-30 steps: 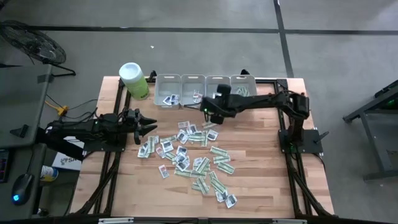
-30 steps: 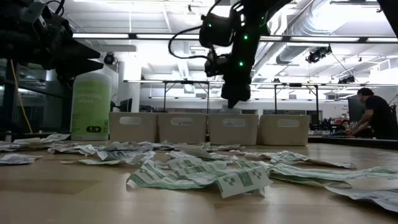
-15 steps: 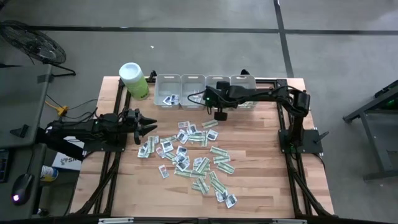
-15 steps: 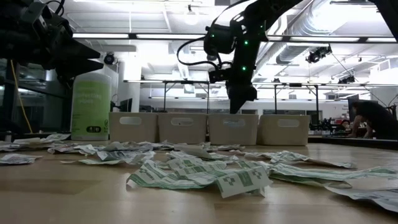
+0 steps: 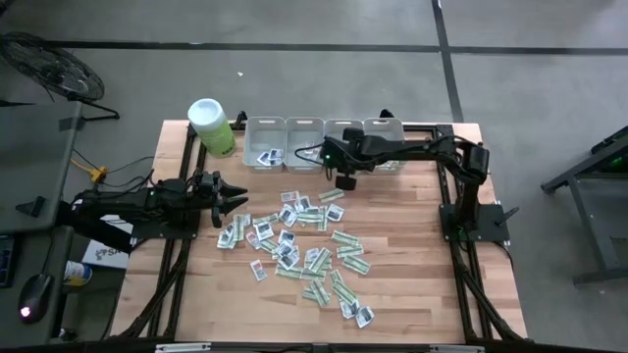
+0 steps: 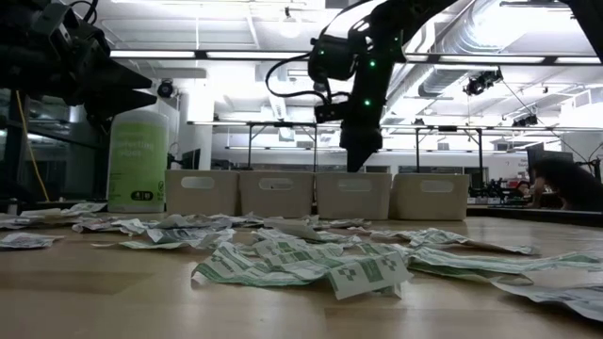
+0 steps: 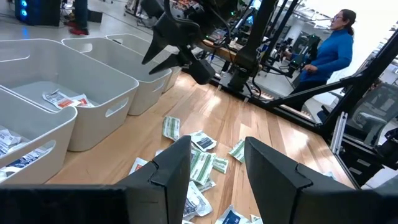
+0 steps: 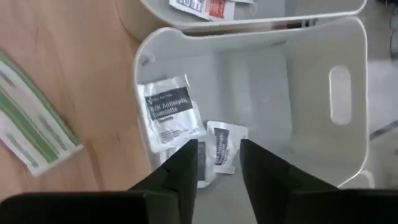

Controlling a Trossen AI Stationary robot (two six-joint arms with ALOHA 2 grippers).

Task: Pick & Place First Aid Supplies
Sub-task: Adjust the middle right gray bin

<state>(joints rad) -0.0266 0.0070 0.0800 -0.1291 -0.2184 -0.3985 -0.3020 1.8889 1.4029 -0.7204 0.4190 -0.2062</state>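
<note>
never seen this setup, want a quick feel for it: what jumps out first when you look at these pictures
First the scatter of small first aid packets across the middle of the wooden table. Next the row of grey bins along the far edge, with the right gripper hanging at the third bin's near edge, jaws apart, packets lying inside below it. A lime-green canister stands left of the bins, and the left gripper waits open at the left edge.

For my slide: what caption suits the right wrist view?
Right gripper, fingers apart, above a grey bin holding white packets.
</note>
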